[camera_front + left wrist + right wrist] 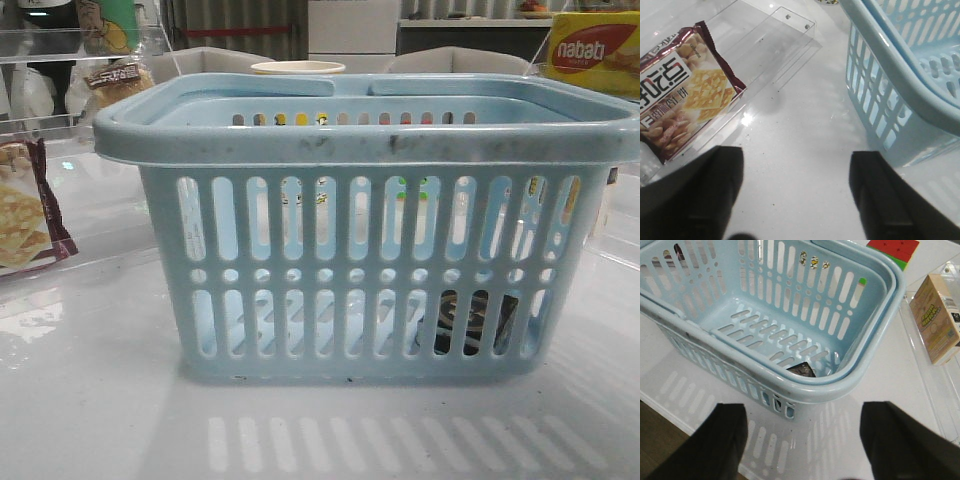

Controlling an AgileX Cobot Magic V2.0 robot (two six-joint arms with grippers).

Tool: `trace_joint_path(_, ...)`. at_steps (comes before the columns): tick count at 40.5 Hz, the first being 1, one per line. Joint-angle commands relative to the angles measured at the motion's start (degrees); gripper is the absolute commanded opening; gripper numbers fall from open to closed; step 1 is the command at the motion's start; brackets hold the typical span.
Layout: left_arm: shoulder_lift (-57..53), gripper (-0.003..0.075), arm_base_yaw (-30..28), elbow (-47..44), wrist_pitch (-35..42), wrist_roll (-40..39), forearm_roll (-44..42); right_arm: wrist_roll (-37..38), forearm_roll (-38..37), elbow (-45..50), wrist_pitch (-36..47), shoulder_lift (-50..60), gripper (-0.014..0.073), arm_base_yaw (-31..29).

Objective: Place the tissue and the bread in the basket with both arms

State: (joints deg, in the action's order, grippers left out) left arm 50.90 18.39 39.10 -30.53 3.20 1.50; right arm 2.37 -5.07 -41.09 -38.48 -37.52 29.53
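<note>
The light-blue basket [360, 250] stands in the middle of the white table. The dark tissue pack [468, 322] lies inside it at the bottom right corner, seen through the slots; it also shows in the right wrist view [801, 370] against the near wall of the basket [790, 315]. The wrapped bread [115, 80] with its brown label sits on a clear shelf at the back left. My left gripper [796, 165] is open and empty over bare table, left of the basket [900, 85]. My right gripper [802, 415] is open and empty just outside the basket's rim. Neither gripper shows in the front view.
A maroon-edged cracker packet [25, 205] lies on a clear acrylic tray [775, 40] at the left. A yellow nabati box [595, 50] stands at the back right. A beige carton [937, 317] lies right of the basket. The table edge [660, 410] is near my right gripper.
</note>
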Motion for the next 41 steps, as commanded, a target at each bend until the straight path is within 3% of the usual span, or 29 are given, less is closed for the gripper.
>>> trace_joint_path(1, 4.17, 0.0636, -0.83, 5.02, 5.71, 0.09, -0.04, -0.28, -1.22, -1.53, 3.90, 0.09, 0.0568, -0.05)
trace_joint_path(26, 41.12, 0.0636, -10.28, 41.18, 9.11, 0.09, 0.07, -0.28, -1.22, -1.53, 3.90, 0.09, 0.0568, -0.05)
trace_joint_path(41, 57.64, 0.0636, -10.95, 57.42, 11.77, 0.09, -0.05, -0.28, -1.22, -1.53, 3.90, 0.09, 0.0568, -0.05)
